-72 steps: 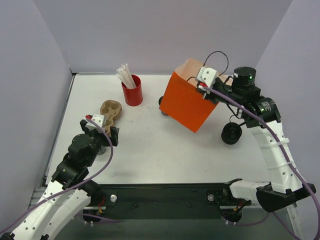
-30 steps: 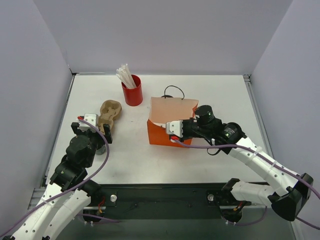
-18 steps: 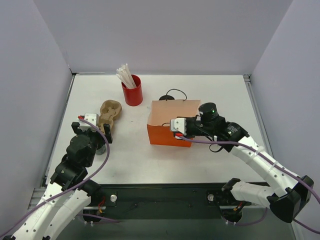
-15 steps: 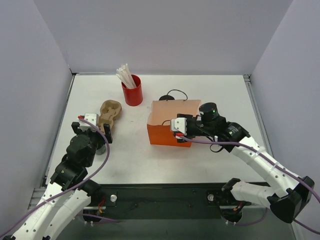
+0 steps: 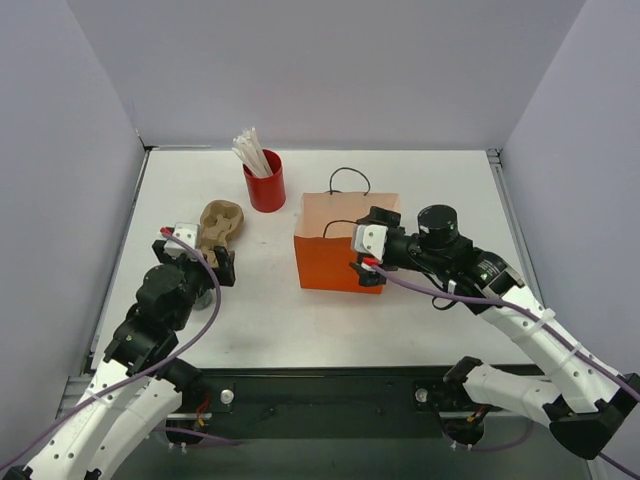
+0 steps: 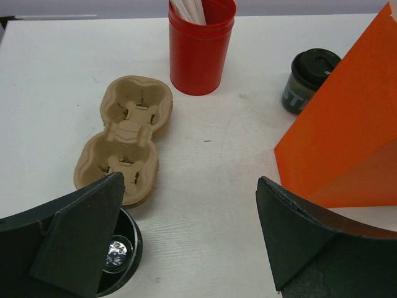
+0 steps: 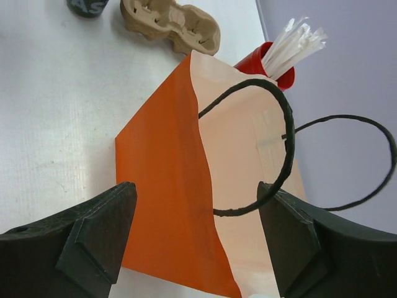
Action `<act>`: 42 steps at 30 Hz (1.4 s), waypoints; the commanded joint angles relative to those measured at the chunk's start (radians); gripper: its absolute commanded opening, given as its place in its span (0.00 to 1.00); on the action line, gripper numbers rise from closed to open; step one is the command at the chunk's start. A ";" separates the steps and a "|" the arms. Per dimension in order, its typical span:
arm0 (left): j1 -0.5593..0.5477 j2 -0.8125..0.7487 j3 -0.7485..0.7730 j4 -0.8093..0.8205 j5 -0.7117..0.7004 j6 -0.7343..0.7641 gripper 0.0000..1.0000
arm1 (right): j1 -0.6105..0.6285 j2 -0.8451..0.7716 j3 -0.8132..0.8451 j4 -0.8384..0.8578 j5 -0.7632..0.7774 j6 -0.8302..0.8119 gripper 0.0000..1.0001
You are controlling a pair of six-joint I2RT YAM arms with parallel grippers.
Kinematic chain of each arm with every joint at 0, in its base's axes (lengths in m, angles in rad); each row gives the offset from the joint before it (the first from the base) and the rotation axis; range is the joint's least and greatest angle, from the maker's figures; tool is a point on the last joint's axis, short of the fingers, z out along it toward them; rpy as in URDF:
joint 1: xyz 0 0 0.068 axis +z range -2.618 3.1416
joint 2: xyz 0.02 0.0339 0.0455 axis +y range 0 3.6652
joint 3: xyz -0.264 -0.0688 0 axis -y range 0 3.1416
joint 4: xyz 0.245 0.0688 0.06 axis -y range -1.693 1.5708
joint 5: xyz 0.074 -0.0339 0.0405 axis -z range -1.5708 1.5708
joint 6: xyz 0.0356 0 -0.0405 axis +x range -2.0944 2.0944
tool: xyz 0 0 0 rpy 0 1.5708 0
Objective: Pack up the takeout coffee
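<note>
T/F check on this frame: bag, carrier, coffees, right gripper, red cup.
1. The bag stands upright. True.
2. A coffee sits in the carrier. False: both wells are empty.
3. The right gripper is shut on a handle. False: it is open, gripping nothing.
4. The red cup holds white sticks. True.
5. Both coffees are in the bag. False: the cup by the bag and the cup by the carrier stand on the table.

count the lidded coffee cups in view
2. One coffee cup stands past the orange bag, right of the red cup; the other cup sits near the cup carrier, under the left hand. More could hide behind the bag.
</note>
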 commanded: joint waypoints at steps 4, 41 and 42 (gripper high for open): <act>0.003 0.202 0.195 -0.042 0.109 -0.085 0.94 | 0.025 -0.136 0.024 0.050 0.114 0.248 0.80; 0.403 1.185 0.720 -0.245 0.283 0.272 0.70 | 0.074 -0.494 -0.245 -0.146 0.437 0.956 0.74; 0.404 1.187 0.713 -0.237 0.283 0.263 0.69 | 0.076 -0.492 -0.245 -0.148 0.432 0.956 0.74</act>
